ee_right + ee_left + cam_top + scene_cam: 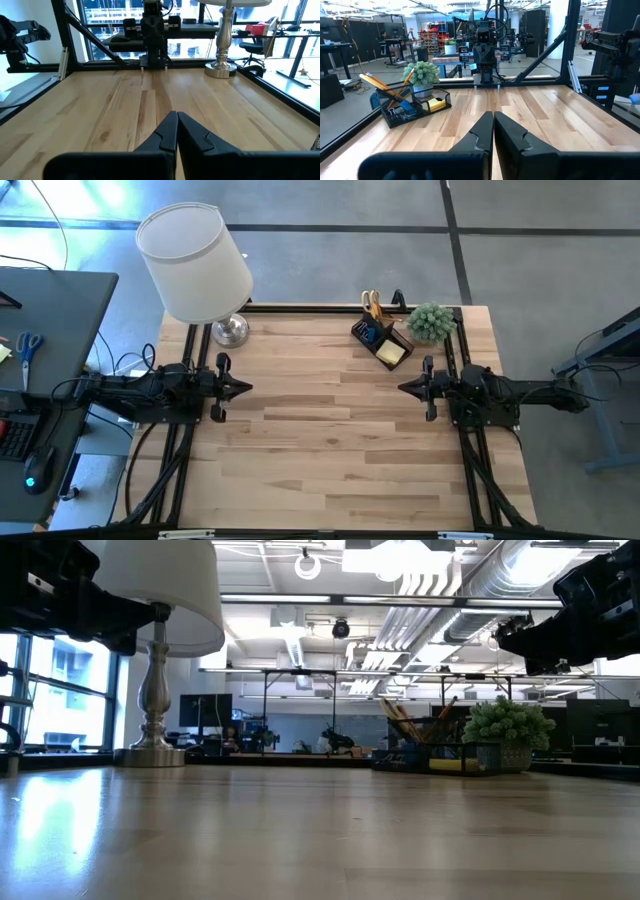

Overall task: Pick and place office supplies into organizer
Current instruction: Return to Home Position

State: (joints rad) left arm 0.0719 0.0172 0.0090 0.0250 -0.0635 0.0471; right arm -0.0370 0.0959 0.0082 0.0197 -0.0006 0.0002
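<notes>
The black organizer (381,340) stands at the table's far edge, right of centre. Its upright compartment holds yellow-handled scissors (371,304), orange pencils (380,84) and a blue item; its low tray holds a yellow sticky-note pad (391,353). In the left wrist view the organizer (412,106) has small black clips at its base. My left gripper (247,388) waits shut and level at the table's left side, above the wood. My right gripper (403,388) waits shut and level at the right side, facing it. Neither holds anything.
A white-shaded lamp (196,262) on a silver base (229,330) stands at the far left corner. A small green plant (431,321) sits right of the organizer. Bare wood (330,430) lies between the arms and toward the near edge. A desk with blue-handled scissors (28,345) stands beyond the table's left.
</notes>
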